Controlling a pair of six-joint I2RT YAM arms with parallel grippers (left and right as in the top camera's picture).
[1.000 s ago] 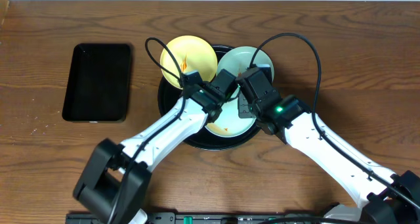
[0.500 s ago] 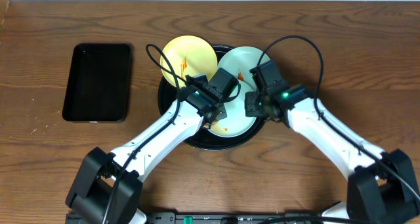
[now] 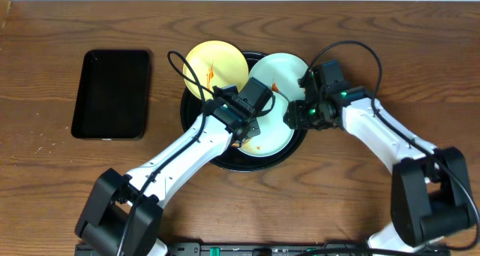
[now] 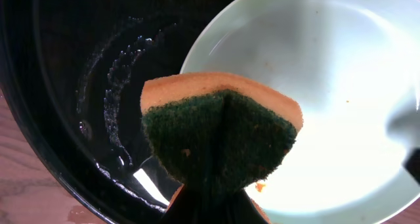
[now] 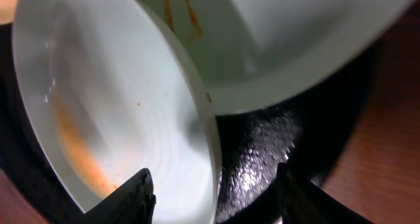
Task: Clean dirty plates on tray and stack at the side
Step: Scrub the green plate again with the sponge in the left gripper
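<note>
Pressure matters: the left hand (image 4: 209, 198), clamped on the sponge (image 4: 220, 135), should scrub the sauce (image 5: 79, 152) off the light blue plate (image 5: 125, 99) in the tray (image 4: 65, 86), while the right hand (image 5: 213, 192), wide astride its rim, could steady it.

Robot lab bench staged as a dishwashing station

A wood-grain tabletop (image 3: 60, 188) under a fixed overhead camera carries a white-and-black left arm (image 3: 187, 147) and right arm (image 3: 382, 132) trailing loose black cables (image 3: 352, 49). Sauce-smeared plates (image 3: 214, 64) sit in a round black tray (image 3: 270, 162), with a rectangular black tray (image 3: 111, 94) well apart.
</note>
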